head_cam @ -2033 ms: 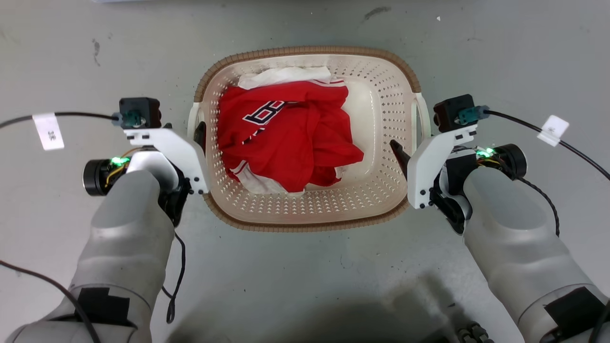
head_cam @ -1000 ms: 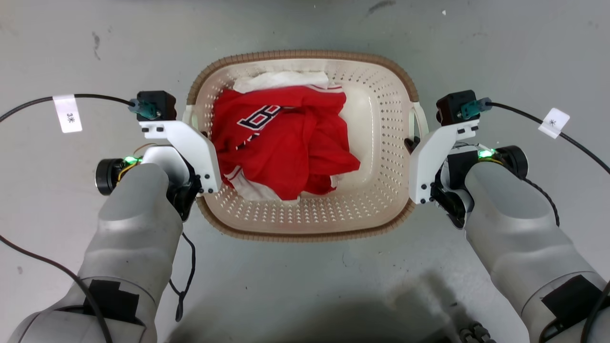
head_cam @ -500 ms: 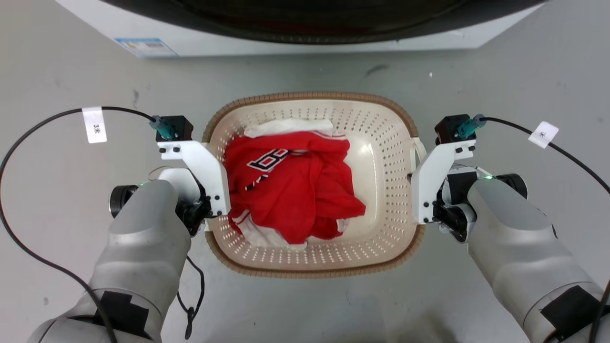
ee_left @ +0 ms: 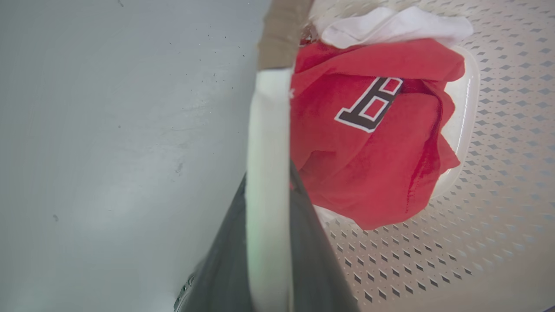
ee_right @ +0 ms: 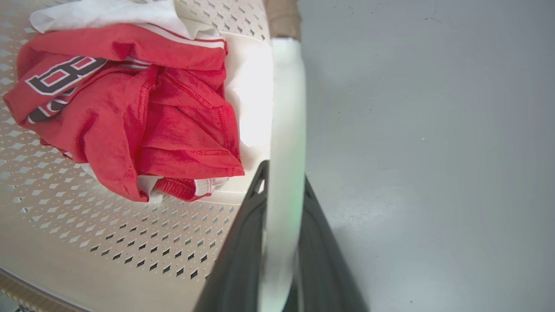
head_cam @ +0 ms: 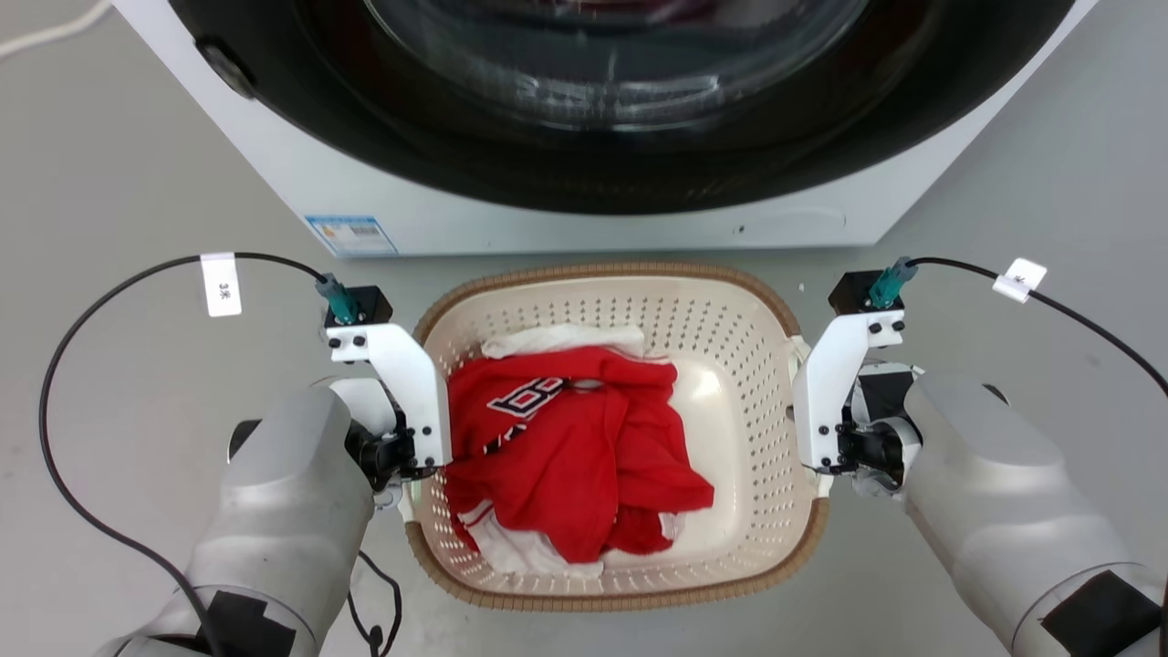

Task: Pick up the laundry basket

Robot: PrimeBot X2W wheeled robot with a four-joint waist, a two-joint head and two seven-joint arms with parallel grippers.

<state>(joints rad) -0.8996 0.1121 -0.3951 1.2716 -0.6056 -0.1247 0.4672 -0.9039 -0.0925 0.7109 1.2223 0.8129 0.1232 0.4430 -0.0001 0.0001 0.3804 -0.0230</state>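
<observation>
clamping smooth white handles (ee_left: 266, 151) of perforated cream laundry basket (head_cam: 730, 365)

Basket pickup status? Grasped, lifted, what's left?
Done: the left gripper is shut on the left handle of the laundry basket and the right gripper on the right handle, with a finger either side of each.
In hand: a two-handed hold, with the red garment inside.
Left: the rest of the lift, already under way.

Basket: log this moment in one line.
left tool shut on left handle | right tool shut on right handle | basket holds red shirt | washer behind basket
</observation>
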